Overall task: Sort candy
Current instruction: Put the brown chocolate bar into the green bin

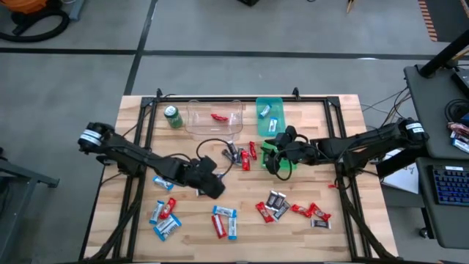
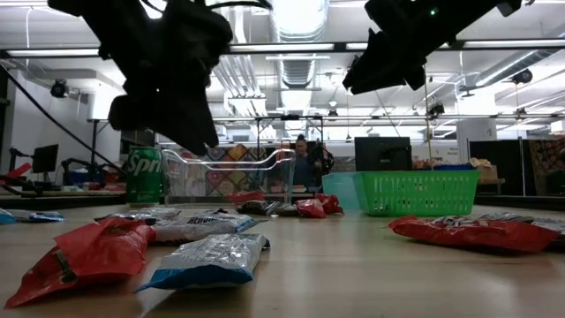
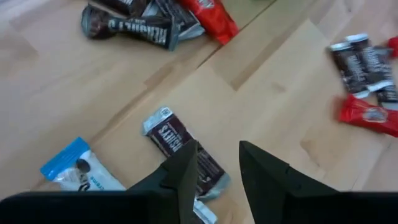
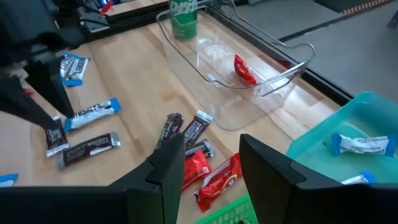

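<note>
From above, the clear plastic rectangular tray at the back of the wooden slatted table is my landmark. 1 shiny red wrapped bar lies inside it. Beside the tray on one side stands the green drink can; on the other sits the teal plastic bin with light blue-and-white bars in it, and just in front of that bin a green mesh basket. The left gripper hangs in front of the tray, toward the table's middle. The right gripper hovers over the green basket. Red, blue-and-white and dark bars lie scattered across the front of the table, with a small mixed cluster just in front of the tray.

At table height, the tray stands behind a foreground red wrapper and a blue-and-white wrapper, with both arms raised above the surface.

From the left wrist, the left gripper's fingers stand parted and empty, just above a dark brown bar with silver ends; a blue-and-white bar lies beside it.

From the right wrist, the right gripper's fingers are spread, holding nothing, with the tray and its red bar ahead.
</note>
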Robot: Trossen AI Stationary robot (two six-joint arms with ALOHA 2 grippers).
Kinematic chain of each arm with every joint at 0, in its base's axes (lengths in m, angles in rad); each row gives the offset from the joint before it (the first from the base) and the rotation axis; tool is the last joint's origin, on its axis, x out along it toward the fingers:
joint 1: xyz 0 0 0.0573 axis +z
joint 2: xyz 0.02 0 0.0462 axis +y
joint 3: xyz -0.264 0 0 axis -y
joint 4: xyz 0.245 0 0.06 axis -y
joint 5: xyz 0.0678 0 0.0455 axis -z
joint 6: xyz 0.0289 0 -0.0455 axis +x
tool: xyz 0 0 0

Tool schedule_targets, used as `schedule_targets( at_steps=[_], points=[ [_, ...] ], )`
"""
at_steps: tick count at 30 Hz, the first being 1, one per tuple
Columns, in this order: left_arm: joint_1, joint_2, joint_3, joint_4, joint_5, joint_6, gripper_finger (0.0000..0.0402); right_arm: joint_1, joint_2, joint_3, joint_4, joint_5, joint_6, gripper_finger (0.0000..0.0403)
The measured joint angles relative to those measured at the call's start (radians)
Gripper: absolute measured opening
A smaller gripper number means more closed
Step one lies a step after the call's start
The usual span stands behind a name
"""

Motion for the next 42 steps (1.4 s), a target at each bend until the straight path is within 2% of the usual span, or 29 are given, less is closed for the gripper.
schedule_targets(
  at_steps=[6, 15, 25, 36, 42],
  points=[
    [0.0, 0.078, 0.082, -0.023, -0.003, 0.02, 0.0103, 0.0, 0.0, 0.0, -0.003, 0.0, 0.006, 0.0141],
    [0.001, 0.216, 0.192, -0.24, -0.027, -0.014, 0.0144, 0.015, 0.0, 0.0, -0.005, -0.001, 0.011, 0.0141],
    [0.007, 0.321, 0.227, -0.238, -0.039, -0.03, 0.0193, 0.015, 0.0, 0.0, -0.012, -0.002, 0.011, 0.0141],
    [0.007, 0.374, 0.227, -0.215, -0.044, -0.032, 0.0187, 0.015, 0.0, 0.0, -0.015, -0.003, 0.011, 0.0141],
    [0.007, 0.374, 0.226, -0.202, -0.038, 0.01, 0.0127, 0.019, 0.0, 0.0, -0.019, -0.002, 0.011, 0.0141]
  ],
)
